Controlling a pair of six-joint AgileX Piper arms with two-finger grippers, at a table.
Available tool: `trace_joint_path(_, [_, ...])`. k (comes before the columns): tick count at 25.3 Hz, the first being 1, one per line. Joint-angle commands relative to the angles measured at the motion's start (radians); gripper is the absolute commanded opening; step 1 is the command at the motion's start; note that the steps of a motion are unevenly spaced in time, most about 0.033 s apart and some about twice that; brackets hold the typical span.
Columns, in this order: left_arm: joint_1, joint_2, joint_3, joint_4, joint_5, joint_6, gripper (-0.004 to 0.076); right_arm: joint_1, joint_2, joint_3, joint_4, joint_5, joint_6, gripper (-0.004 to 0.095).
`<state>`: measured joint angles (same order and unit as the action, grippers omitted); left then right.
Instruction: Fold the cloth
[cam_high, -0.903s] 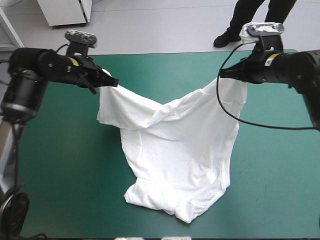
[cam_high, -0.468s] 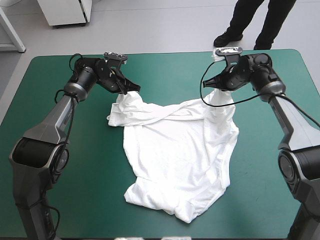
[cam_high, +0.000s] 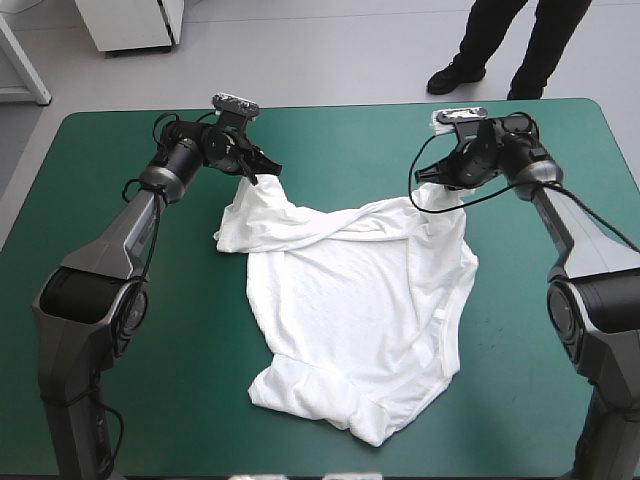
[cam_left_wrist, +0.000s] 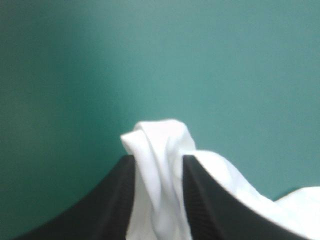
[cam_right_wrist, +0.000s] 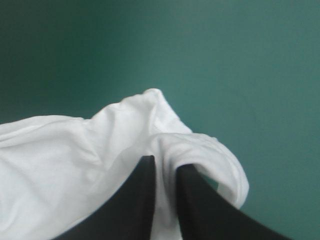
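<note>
My left jaws are opening to let go of the T-shirt (cam_high: 350, 300) and my right jaws are opening to let go of it too, one far corner in each. In the left wrist view a bunched strip of white cloth runs up between the jaws, and a small fold pokes out just past their tips. In the right wrist view the jaws are nearly together with a thin layer of cloth loose between them, and the rest puffs out to either side. Both arms sit low over the far half of the desk (cam_high: 120, 400), the left toward the far-left corner and the right toward the far-right. Between the two grippers the top edge sags into a rumpled ridge. The body of the T-shirt lies on the teal-green cover mid-desk. It narrows toward the near edge and ends in a crumpled hem just right of centre.
</note>
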<state>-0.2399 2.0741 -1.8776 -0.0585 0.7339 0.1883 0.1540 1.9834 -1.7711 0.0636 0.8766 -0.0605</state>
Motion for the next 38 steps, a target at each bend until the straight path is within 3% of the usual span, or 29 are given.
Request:
trace_joint_path(1, [-0.005, -0.069, -0.047, -0.007, -0.014, 0.021, 0.049, -0.052, -0.06, -0.064, 0.039, 0.02, -0.025, 0.0484])
trace_joint_path(3, [-0.005, -0.082, -0.069, -0.001, 0.057, 0.021, 0.0586, -0.087, -0.069, -0.089, 0.094, 0.059, -0.028, 0.0669])
trace_joint_path(6, [-0.002, -0.137, -0.083, -0.001, 0.124, 0.021, 0.0603, -0.123, -0.112, -0.102, 0.177, 0.089, -0.088, 0.0776])
trace_joint_path(15, [-0.005, -0.426, -0.046, 0.005, 0.32, 0.041, 0.0602, -0.129, -0.377, -0.015, 0.27, 0.15, -0.124, 0.0765])
trace_joint_path(20, [-0.005, -0.69, 0.16, 0.007, 0.344, 0.07, 0.0602, 0.023, -0.682, 0.282, 0.164, 0.2, -0.05, 0.0765])
trace_joint_path(26, [-0.005, -0.868, 0.349, 0.052, 0.327, 0.068, 0.0602, 0.136, -0.796, 0.511, 0.161, 0.343, 0.061, 0.0765])
trace_joint_path(30, [-0.005, -0.939, 0.424, 0.052, 0.311, 0.068, 0.0602, 0.191, -0.806, 0.709, 0.173, 0.309, 0.131, 0.0765])
trace_joint_path(35, [-0.006, -0.942, 0.424, 0.047, 0.306, 0.068, 0.0602, 0.201, -0.788, 0.924, 0.161, 0.086, 0.193, 0.0749])
trace_joint_path(38, [-0.006, -0.942, 0.424, 0.044, 0.306, 0.067, 0.0602, 0.201, -0.731, 0.935, 0.152, 0.046, 0.18, 0.0684])
